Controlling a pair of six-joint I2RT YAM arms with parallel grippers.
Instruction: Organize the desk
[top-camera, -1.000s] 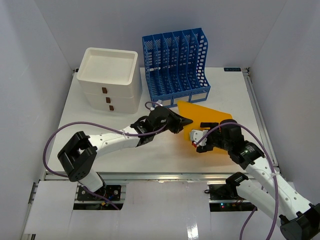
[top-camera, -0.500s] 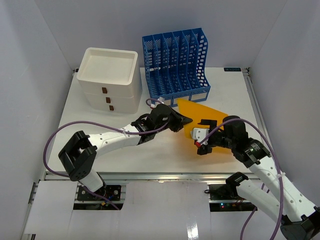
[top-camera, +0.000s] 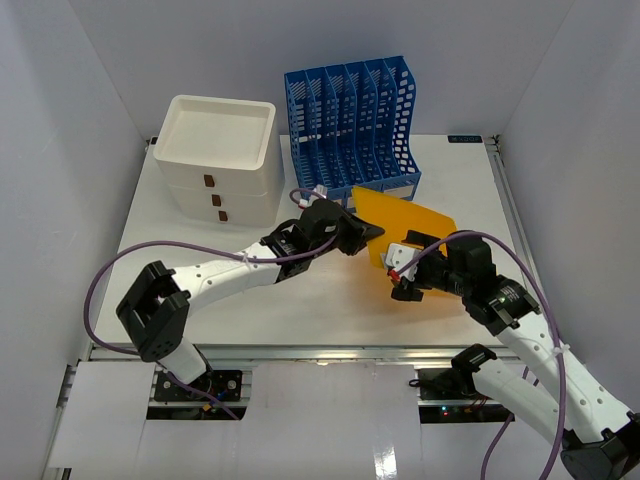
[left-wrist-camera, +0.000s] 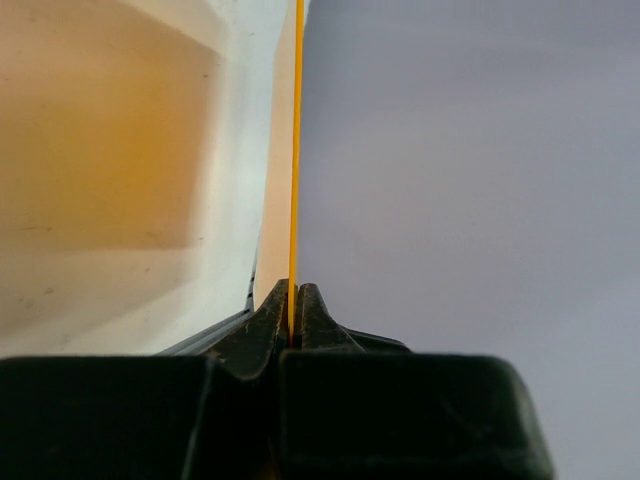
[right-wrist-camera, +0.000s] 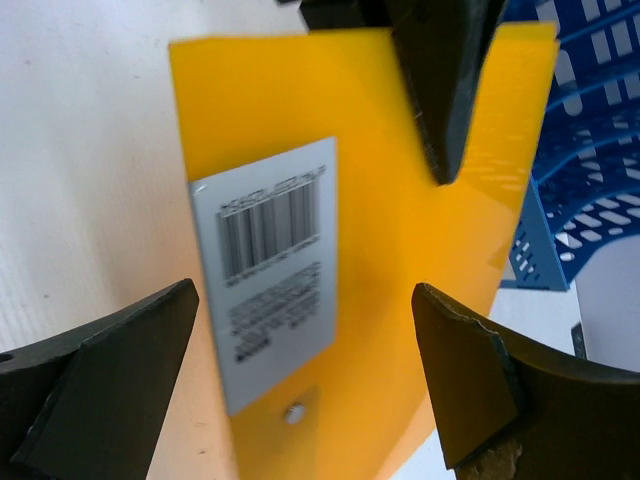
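Observation:
A thin yellow-orange plastic folder with a white barcode label is held tilted above the white desk, just in front of the blue file rack. My left gripper is shut on the folder's left edge; in the left wrist view the folder shows edge-on between the closed fingertips. My right gripper is open and empty, just near of the folder. In the right wrist view the folder with its label fills the space between my spread fingers.
A white three-drawer unit stands at the back left. The blue file rack with several slots stands at the back centre, also in the right wrist view. Metal rails run along the desk's right and near edges. White walls enclose the desk.
My left gripper has lifted the folder and carried it slightly back toward the blue rack, tilting it more upright. My right gripper has followed it a little and stays open.

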